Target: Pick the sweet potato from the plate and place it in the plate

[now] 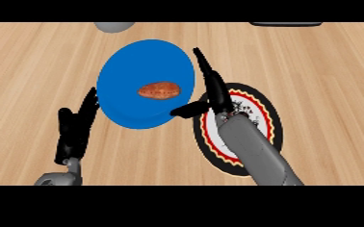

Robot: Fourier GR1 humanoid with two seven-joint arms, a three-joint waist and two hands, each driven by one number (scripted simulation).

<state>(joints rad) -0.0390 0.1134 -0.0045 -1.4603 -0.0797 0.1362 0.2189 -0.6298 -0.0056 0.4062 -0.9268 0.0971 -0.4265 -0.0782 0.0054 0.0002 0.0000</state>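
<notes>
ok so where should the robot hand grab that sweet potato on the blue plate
Across its narrow middle, coming from above. The sweet potato lies flat, long axis left to right, mid blue plate, so fingers fit front and back. The right robot hand, open beside it, is nearest.

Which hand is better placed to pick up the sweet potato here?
Right hand: open at the blue plate rim beside the sweet potato. The left hand rests lower, off the plate.

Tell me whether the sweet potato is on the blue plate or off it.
On it: the sweet potato lies near the middle of the blue plate, unheld.
</notes>
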